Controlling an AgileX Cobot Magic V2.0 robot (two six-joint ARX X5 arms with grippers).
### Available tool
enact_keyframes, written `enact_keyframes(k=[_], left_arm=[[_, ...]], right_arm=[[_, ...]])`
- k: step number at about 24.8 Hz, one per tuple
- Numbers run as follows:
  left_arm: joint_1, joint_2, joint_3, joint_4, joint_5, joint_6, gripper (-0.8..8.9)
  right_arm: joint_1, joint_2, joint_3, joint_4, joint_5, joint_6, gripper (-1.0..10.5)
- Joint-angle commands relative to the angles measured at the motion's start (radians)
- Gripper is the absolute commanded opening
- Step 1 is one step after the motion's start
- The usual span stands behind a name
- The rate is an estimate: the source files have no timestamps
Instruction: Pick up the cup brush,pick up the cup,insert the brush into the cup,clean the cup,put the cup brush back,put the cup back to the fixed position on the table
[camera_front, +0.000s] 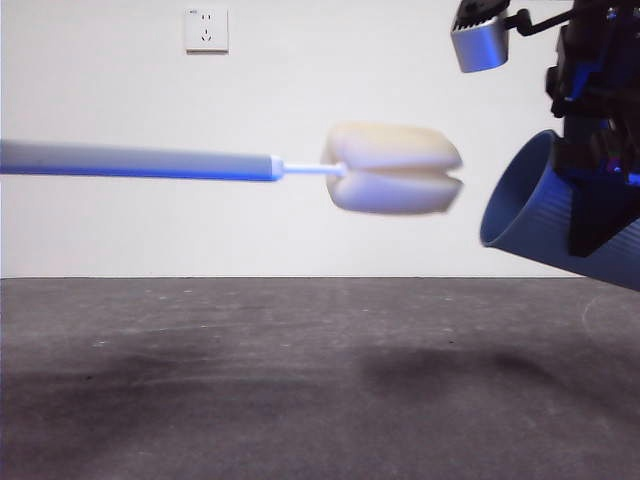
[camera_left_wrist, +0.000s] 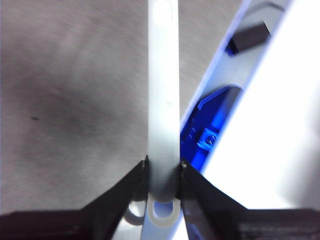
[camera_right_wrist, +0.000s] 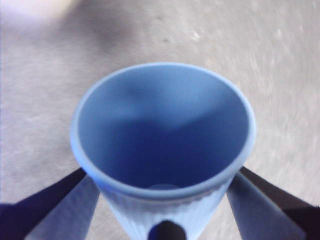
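Blue cup (camera_front: 545, 215), pinched by the right gripper (camera_right_wrist: 165, 220), faced the left gripper's (camera_left_wrist: 163, 172) clamped brush (camera_front: 395, 168); misaligned, its sponge could snag the rim.

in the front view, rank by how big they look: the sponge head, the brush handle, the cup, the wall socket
Largest to smallest as seen:
1. brush handle, longest
2. cup, partly cut off and hidden by the right gripper, so unsure against the sponge
3. sponge head
4. wall socket
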Motion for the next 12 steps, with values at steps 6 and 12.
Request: enact_keyframes(k=[6,12], left_arm=[[-0.034,0.038,-0.003,0.005,-0.002,0.006,-0.08],[-0.044,0.069,-0.003,0.010,-0.002,0.004,-0.08]], right_arm=[[0.121,0.072,0.002,-0.007,0.051,-0.078,-0.2],[0.181,0.113,0.002,0.008,0.075,-0.081,-0.2]])
